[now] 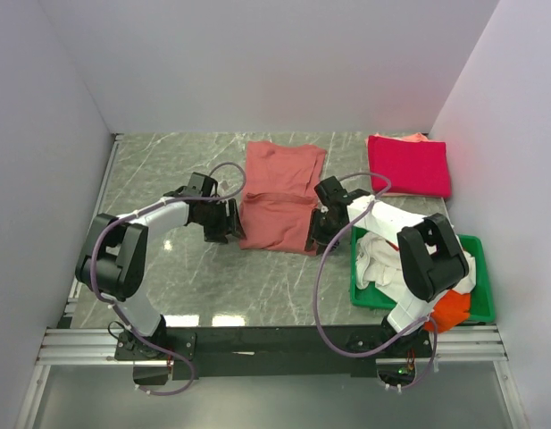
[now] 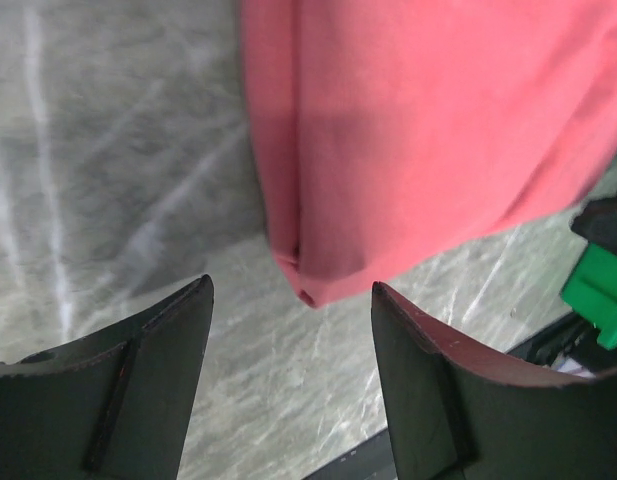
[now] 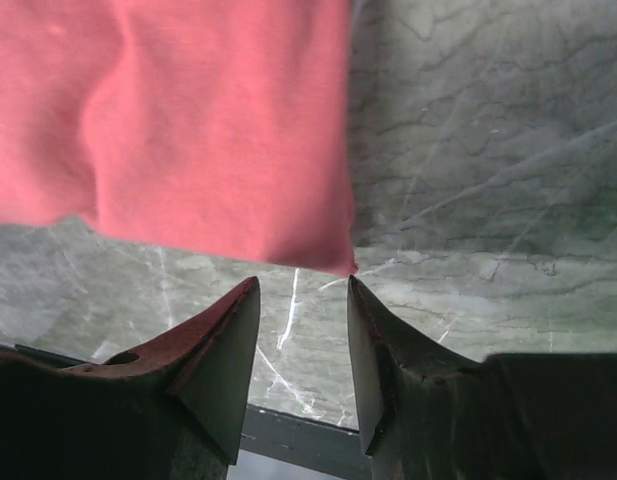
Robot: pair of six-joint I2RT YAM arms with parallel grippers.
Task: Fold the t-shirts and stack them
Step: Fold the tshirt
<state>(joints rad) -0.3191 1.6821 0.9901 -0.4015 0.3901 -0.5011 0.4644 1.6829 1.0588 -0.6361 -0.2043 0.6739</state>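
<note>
salmon-red t-shirt lies flat near the centre of the tabletop. it is folded into a long panel running from the far side toward the arms, with a crease across its middle.

left hand sits low at the shirt's near left corner. its fingers are spread apart with nothing between them. in the left wrist view the rounded cloth corner lies just ahead of the gap.

right hand sits at the near right corner. its fingers are parted with a narrower gap and hold nothing. the cloth corner lies just ahead of the tips.

crimson-pink t-shirt lies folded at the far right of the tabletop, well apart from the salmon-red one. an orange-toned edge shows at its far side.

green tray stands at the near right. a crumpled white t-shirt and an orange t-shirt lie in it, partly hidden by the right arm.
</note>
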